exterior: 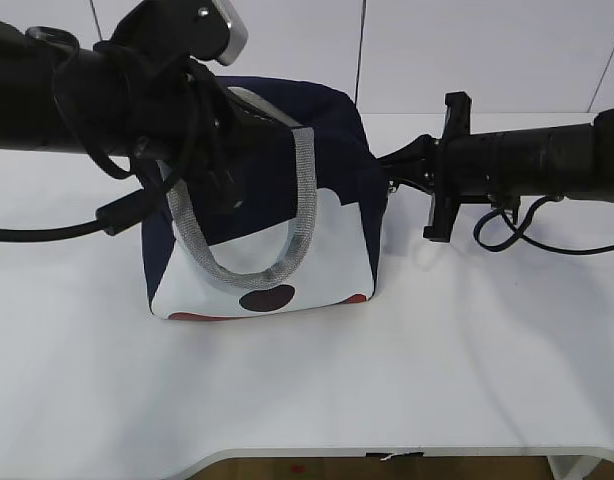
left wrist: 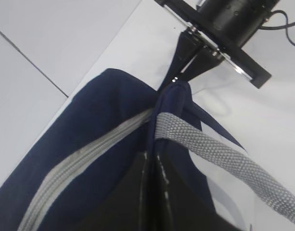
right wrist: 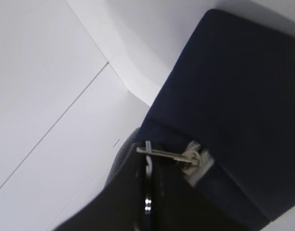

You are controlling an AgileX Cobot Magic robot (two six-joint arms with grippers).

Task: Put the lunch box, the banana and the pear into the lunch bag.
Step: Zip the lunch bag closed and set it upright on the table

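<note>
Now lunch bag [exterior: 332,235] between claws: right claw [right wrist: 146,161] pinching ring pull [right wrist: 169,155], left claw [left wrist: 154,166] clamping bag fabric.

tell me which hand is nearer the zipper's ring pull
Right. The right hand is shut on the ring pull at the lunch bag's end; the left hand pinches the bag fabric by the handle.
</note>
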